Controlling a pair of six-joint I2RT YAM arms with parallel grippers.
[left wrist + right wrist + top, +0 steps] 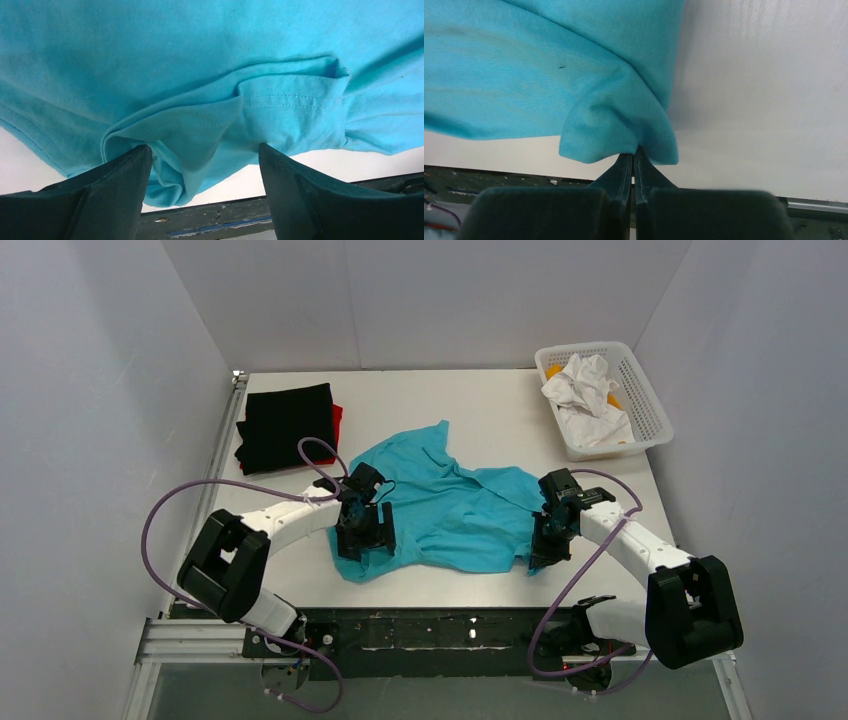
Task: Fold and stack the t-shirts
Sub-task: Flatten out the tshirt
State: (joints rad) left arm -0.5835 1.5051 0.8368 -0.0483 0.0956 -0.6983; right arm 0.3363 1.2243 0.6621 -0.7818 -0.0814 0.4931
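Turquoise t-shirt [524,65] pinched in right jaws (hidden from overhead).

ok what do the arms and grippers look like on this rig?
Both the left arm and right arm have white link shells with chunky black joint housings. A purple cable loops loosely along each. The left gripper and right gripper are black, with dark wedge-shaped fingers tapering to the tips. No markings legible.

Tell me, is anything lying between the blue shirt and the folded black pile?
Nothing on the table between the turquoise t-shirt and the black t-shirt; only the left arm's purple cable loops across that gap.
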